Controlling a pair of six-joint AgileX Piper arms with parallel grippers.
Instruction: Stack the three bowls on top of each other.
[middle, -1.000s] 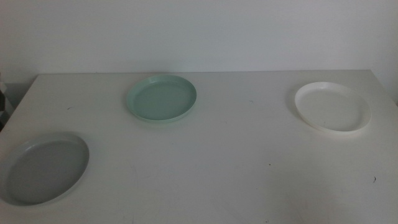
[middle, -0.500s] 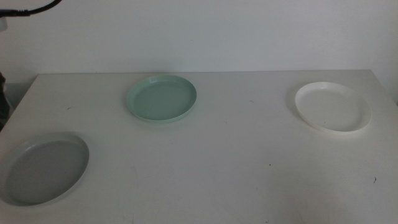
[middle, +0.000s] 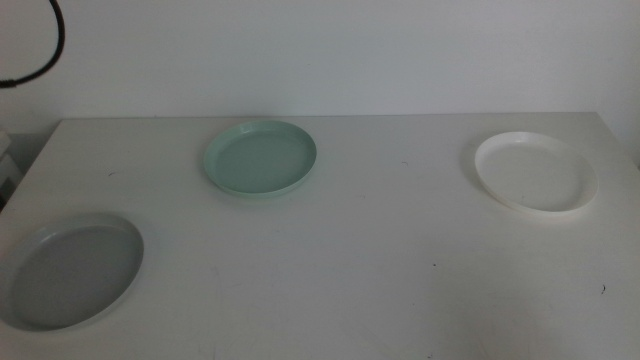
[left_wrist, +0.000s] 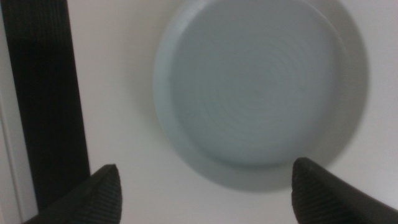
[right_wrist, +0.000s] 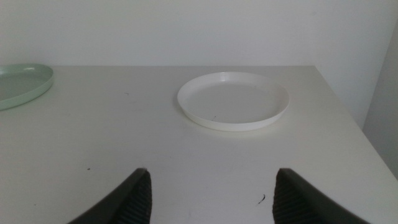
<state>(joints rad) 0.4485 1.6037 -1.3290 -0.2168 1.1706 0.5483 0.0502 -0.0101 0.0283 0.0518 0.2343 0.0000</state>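
Note:
Three bowls lie apart on the white table (middle: 380, 260). The grey bowl (middle: 72, 270) is at the front left, the mint green bowl (middle: 260, 160) at the back middle, the white bowl (middle: 535, 171) at the back right. Neither gripper shows in the middle view. My left gripper (left_wrist: 205, 193) hangs open above the grey bowl (left_wrist: 261, 87), looking straight down on it. My right gripper (right_wrist: 208, 196) is open and low over the table, with the white bowl (right_wrist: 233, 99) some way ahead of it and the green bowl's edge (right_wrist: 22, 84) off to one side.
A black cable (middle: 45, 50) loops at the upper left against the wall. A dark vertical strip (left_wrist: 43, 99) runs beside the table's left edge in the left wrist view. The table's right edge (right_wrist: 348, 124) falls off close to the white bowl.
The black cable at the upper left has come into view and swung lower. The three bowls have not moved.

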